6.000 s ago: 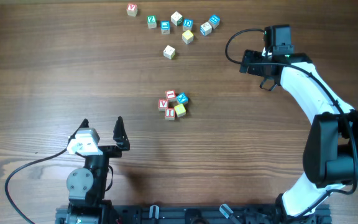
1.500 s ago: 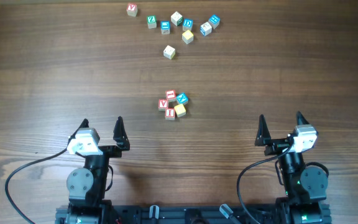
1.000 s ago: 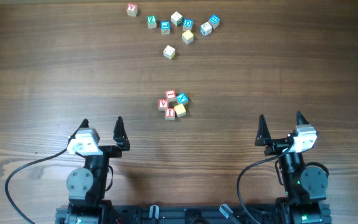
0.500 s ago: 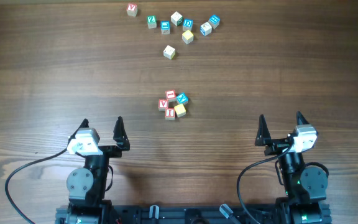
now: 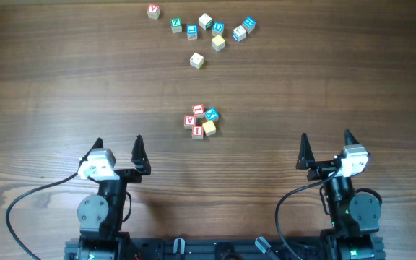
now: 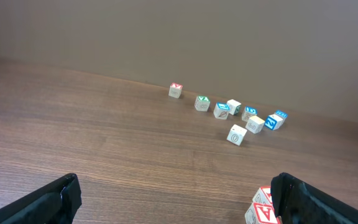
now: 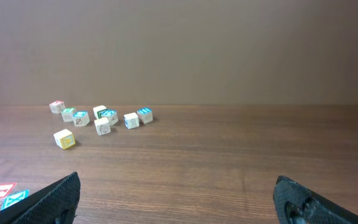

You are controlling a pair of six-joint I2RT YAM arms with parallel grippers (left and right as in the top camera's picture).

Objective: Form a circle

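**Item 1. Circle** (image 5: 201, 121): tight ring of 5 small wooden cubes, about mid-table (image 5: 49, 87).
- 3 red-lettered cubes on left/near side, 1 blue-lettered at far right, 1 plain yellow at near right.
- Cubes seem to touch their neighbours; some letters can be read.
- Left wrist cam shows only its edge, low right (image 6: 263, 208). Right wrist cam shows it low left (image 7: 5, 194).

**Item 2. Lone cube** (image 5: 196, 61): pale, on the far side of circle and well apart from it. Sits btwn circle & far cluster.

**Item 3. Far cluster** (image 5: 215, 30): approx. 7 loose cubes, green- & blue-lettered plus plain. Ragged row near far edge.

**Item 4. Red-lettered cube** (image 5: 153, 11): left end of that row, a little apart from the rest.

**Item 5. Left gripper** (image 5: 118, 141): near left, well apart from circle. Fingers spread wide, holding nothing.

**Item 6. Right gripper** (image 5: 325, 137): near right, well apart from circle. Fingers likewise spread, nothing held.

**Item 7. Cables** (image 5: 27, 198): black loops by each arm base, near edge.

**Note:** all loose cubes lie on circle's far side. Only table wood lies btwn circle & both grippers.
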